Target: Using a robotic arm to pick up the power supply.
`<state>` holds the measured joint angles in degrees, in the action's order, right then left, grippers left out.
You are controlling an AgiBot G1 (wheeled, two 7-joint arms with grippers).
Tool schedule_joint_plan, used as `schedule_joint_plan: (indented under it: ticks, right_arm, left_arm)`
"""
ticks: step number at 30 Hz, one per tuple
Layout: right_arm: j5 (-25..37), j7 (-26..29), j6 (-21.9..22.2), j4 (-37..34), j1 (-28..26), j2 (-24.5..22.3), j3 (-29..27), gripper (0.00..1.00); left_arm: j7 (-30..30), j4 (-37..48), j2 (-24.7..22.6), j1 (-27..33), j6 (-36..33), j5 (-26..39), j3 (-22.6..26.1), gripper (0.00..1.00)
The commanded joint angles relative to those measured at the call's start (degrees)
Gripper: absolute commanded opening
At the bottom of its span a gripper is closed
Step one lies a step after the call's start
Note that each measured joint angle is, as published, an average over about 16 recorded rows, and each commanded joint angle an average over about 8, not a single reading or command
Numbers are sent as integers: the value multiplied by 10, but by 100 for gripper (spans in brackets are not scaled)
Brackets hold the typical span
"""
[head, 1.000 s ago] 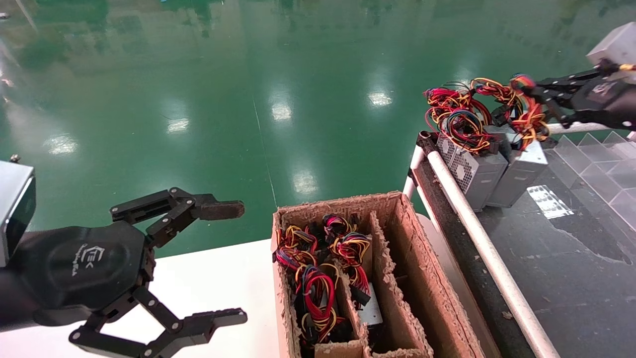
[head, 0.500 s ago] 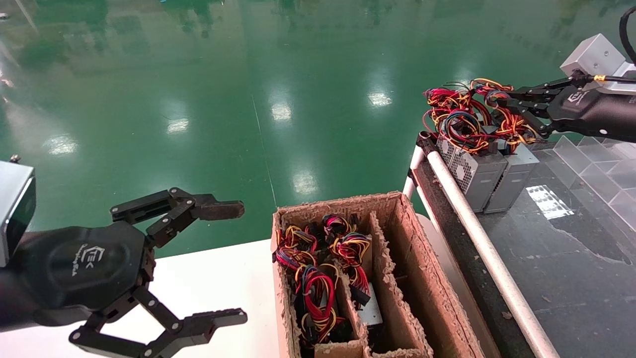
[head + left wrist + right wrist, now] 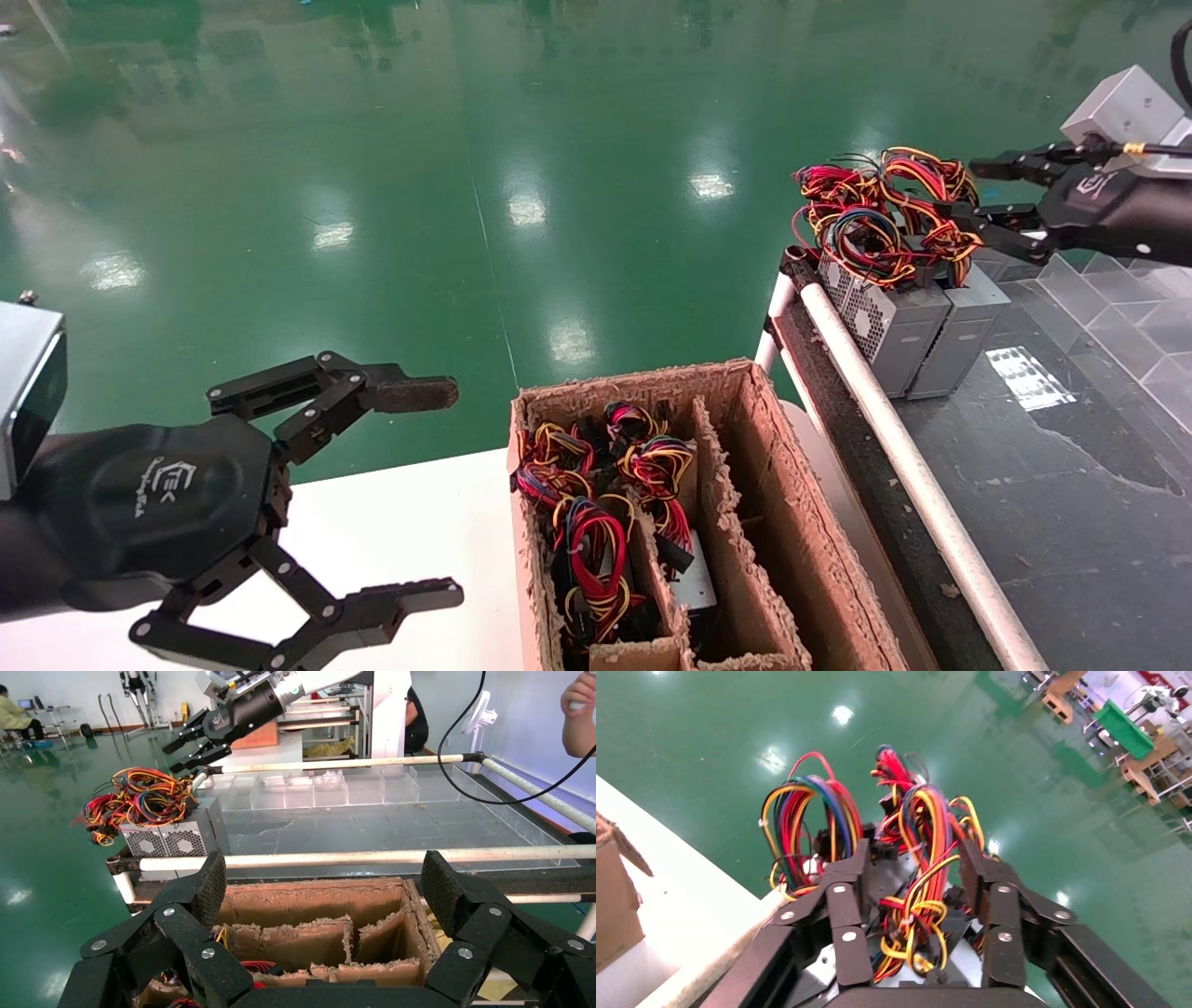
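Green floor behind; two power supplies standing on the dark counter. Right end effector released, straddling the nearer unit's wires, the unit just set down and let go. Left end effector parked, also released, beside the cardboard box.

Wire loops hide the top of the power supply; the right arm is cut off.

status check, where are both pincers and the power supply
Right pincer open beside the wire bundle of the right-hand power supply, which stands on the dark table. Left pincer open, parked by the cardboard box. Nothing blocking.
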<state>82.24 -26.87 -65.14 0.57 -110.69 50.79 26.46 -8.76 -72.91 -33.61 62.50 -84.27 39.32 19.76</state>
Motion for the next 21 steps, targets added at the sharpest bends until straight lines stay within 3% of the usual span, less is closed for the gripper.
schedule_joint_plan:
  ticks: [1,9,21]
  right_arm:
    - [-3,1,0,0,-2,-1,-2,100]
    - [-49,4,0,29,17,-14,-27,100]
    - [-123,80,-41,172,114,-43,-43,100]
  left_arm:
    - [0,0,0,0,0,0,0,100]
    - [0,0,0,0,0,0,0,100]
    - [0,0,0,0,0,0,0,100]
